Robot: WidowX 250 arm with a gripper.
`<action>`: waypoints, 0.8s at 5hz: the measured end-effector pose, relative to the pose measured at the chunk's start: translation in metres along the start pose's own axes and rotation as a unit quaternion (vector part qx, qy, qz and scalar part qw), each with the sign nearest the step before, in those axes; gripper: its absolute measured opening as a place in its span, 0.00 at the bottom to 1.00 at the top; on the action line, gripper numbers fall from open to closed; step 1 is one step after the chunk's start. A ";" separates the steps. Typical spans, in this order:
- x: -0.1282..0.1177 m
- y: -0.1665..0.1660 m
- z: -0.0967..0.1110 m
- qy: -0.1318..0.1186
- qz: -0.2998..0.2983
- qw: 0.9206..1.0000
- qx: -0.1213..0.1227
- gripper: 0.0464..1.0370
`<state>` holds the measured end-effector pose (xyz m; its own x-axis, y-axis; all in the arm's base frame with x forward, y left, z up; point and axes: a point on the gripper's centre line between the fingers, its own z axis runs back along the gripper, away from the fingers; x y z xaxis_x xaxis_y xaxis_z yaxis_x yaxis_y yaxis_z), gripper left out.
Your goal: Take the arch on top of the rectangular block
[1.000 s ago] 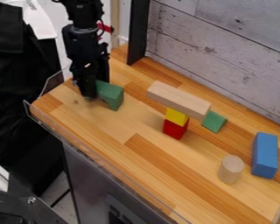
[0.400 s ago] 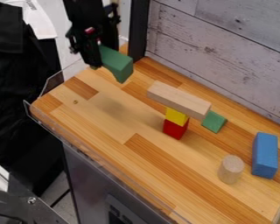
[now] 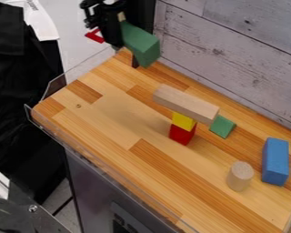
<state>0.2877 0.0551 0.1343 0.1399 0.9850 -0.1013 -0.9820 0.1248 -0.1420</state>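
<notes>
The green arch is pinched by the pincer and is held in the air, seen by the far left corner of the bench, apart from the other blocks. Its free end is tipped downward, toward the right. The rectangular block, a long one of pale wood, is laid flat across the yellow cube, which is stacked on the red cube between the far and near edges. Just beside its right end, on the side of the far edge, a green triangular block is set. Toward the right edge, a blue block is placed, and near it, closer to the near edge, a wooden cylinder is stood upright.
</notes>
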 end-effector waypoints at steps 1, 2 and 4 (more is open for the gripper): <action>-0.019 -0.005 -0.003 0.006 -0.014 1.000 0.006 0.53; -0.034 -0.011 -0.001 0.017 -0.028 0.999 0.001 0.53; -0.059 -0.016 -0.016 0.025 -0.015 0.999 0.027 0.53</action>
<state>0.2974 -0.0068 0.1268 0.1749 0.9737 -0.1460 -0.9823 0.1624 -0.0932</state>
